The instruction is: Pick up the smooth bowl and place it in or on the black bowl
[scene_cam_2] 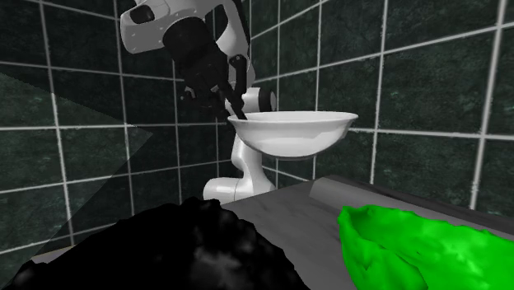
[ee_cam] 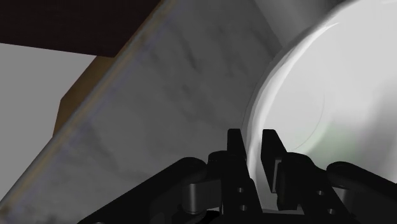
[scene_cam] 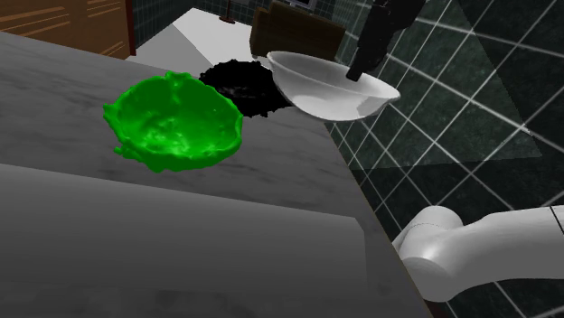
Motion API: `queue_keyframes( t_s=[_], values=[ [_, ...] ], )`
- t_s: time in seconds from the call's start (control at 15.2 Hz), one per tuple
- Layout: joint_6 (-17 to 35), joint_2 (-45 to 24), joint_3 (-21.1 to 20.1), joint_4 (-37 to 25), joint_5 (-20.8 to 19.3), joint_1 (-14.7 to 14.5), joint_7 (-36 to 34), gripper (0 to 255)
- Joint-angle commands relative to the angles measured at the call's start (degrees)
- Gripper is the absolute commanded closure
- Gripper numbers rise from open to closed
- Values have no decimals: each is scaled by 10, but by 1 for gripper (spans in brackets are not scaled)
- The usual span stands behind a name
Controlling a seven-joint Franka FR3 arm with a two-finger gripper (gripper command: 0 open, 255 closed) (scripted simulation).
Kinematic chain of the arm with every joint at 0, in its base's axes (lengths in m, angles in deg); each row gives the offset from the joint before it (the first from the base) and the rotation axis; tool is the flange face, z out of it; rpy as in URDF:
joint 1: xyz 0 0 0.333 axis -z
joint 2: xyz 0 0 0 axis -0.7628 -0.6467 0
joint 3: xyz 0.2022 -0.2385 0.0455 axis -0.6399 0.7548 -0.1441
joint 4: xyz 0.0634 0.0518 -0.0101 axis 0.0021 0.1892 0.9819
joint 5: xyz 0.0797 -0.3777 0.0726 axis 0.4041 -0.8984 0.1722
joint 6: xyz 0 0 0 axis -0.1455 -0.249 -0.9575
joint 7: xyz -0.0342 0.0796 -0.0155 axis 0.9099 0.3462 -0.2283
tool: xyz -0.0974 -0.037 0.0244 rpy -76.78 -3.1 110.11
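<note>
Shoulder view gives me the layout. The grey marbled counter (scene_cam: 181, 226) is the biggest thing, lying below the gripper. On it sits a lumpy green bowl (scene_cam: 176, 122), the farthest from the tool and not part of this job. Nearer the tool is the black bowl (scene_cam: 239, 86), rough-edged, also resting on the counter.

The smooth white bowl (scene_cam: 330, 90) is off the surface, upright and roughly level (the second exterior view shows it well above the counter). It hangs from the gripper (ee_cam: 254, 137), whose fingers (ee_cam: 234, 137) are pinched on its rim, one inside the wall and one outside.

What the next move turns on, as I judge it, is that the black bowl lies below the gripper and off toward the shoulder view's left. I'd carry sideways over it first, then lower.
</note>
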Motion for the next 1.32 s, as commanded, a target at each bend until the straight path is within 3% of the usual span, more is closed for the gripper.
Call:
queue_keyframes(
  t_s=[0.0, 0.26, 0.66, 0.99, 1.25],
  values=[
    [-15, -10, 4, -26, 2, -2, -6, 255],
    [-35, -25, 7, -64, 6, -5, -17, 255],
    [-35, -158, 31, -185, 9, -11, 7, 255],
    [-59, -284, 54, -324, 28, -8, 20, 255],
    [-102, -409, 71, -483, 66, 9, 17, 255]
  ],
)
